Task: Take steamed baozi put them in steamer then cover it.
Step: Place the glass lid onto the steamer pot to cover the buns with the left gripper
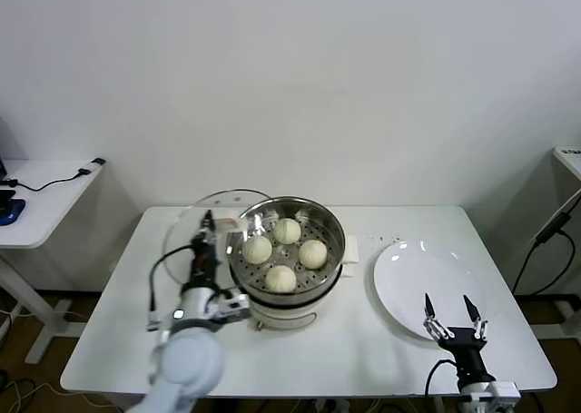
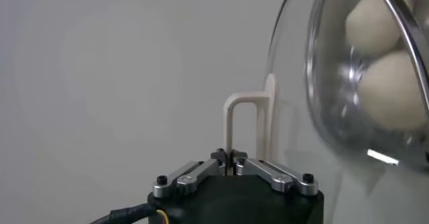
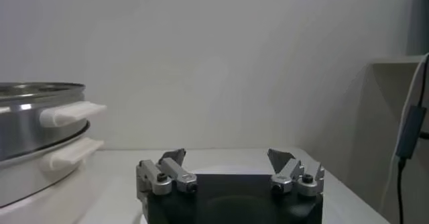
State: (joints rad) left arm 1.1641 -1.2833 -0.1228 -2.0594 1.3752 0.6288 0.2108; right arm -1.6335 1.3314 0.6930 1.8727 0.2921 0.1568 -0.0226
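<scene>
Centre of the head view: four steamed baozi [image 1: 286, 250] sit in the steamer [image 1: 329, 215] basket on the counter [image 1: 381, 349]. Tilted glass lid [image 1: 186, 224] stands at the steamer's left rim, its white handle [image 2: 245, 128] pinched by the left gripper [image 1: 208, 223], fingers closed on it. Right of the steamer, empty white plate [image 1: 413, 286]; right gripper [image 1: 453, 314] at lower right, fingers wide, holding nothing.
</scene>
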